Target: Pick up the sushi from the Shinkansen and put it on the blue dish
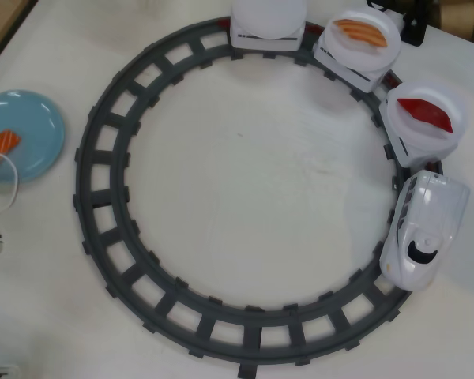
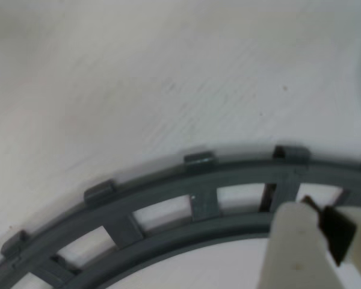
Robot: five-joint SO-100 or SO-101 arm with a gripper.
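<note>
Track [image 1: 110,237] of dark grey plastic runs in a full ring over the white table [image 1: 253,181] in the overhead view. On its right side sits the Shinkansen [image 1: 423,229], white with a black nose mark, pulling dish-topped cars; one carries a dark red piece [image 1: 426,113], another a paler orange striped piece [image 1: 361,31]. At far left lies the blue dish [image 1: 35,126], glossy and round. The sushi [image 1: 0,150], bright orange with white stripes, rests on its left part, partly cut off. No writing is legible. In the wrist view a white gripper finger [image 2: 298,253] shows; whether the pincer is apart or together cannot be told.
</note>
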